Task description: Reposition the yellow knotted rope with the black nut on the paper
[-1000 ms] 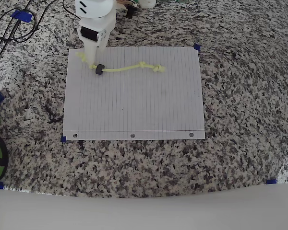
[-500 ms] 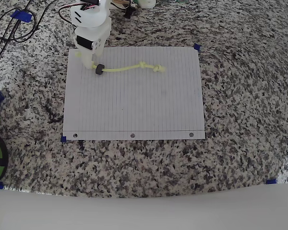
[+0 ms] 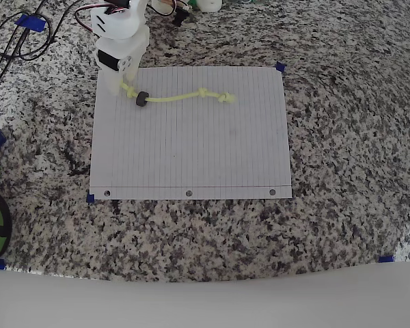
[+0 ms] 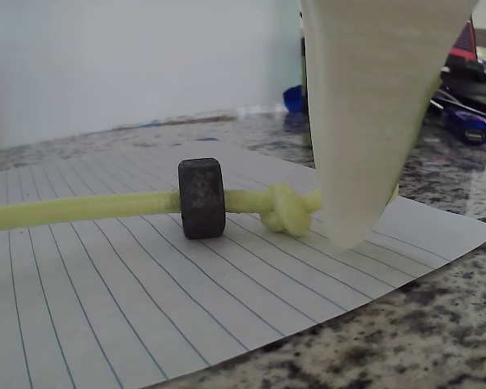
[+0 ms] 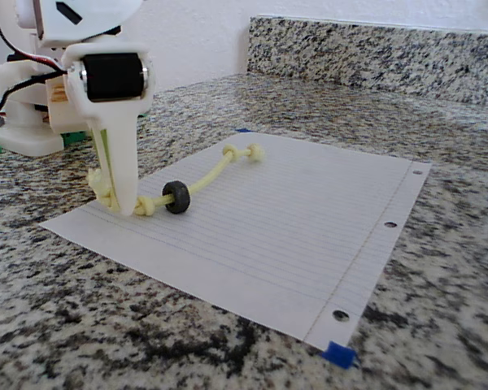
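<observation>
The white arm reaches down to the far-left corner of the paper [image 3: 191,137] in the overhead view. The gripper [image 5: 124,203] points steeply downward, its tip touching the sheet near that corner. In the wrist view, one white tapered finger [image 4: 364,121] ends just above the paper. The black servo sits above the fingers. Jaw opening cannot be determined.

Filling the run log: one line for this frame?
gripper: at rope's knotted end, top-left paper corner in overhead view, closure unclear | yellow knotted rope: flat on paper | black nut: threaded on rope, beside knot
</observation>
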Motion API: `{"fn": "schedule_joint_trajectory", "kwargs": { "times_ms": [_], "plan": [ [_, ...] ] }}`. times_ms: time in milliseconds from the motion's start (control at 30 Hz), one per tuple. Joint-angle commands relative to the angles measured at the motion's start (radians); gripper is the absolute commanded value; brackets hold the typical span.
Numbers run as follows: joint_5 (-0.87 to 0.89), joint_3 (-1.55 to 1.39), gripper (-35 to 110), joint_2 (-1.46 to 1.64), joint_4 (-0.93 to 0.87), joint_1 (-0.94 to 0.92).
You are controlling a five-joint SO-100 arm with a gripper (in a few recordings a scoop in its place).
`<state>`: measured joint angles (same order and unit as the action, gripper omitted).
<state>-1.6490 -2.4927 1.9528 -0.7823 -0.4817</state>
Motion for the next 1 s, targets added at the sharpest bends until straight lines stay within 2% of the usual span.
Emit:
{"fn": "schedule_joint_trajectory", "kwargs": {
  "times_ms": [0,233,567,600,667,967],
  "plan": [
    [0.006,0.035,43,-0.008,0.011,-0.009],
    [0.006,0.037,36,-0.017,0.021,-0.025],
    [0.006,0.040,35,-0.020,0.035,-0.048],
    [0.006,0.040,33,-0.020,0.038,-0.048],
    [0.006,0.040,12,-0.020,0.043,-0.044],
    [0.006,0.038,7,-0.011,0.044,-0.032]
  ]
}}
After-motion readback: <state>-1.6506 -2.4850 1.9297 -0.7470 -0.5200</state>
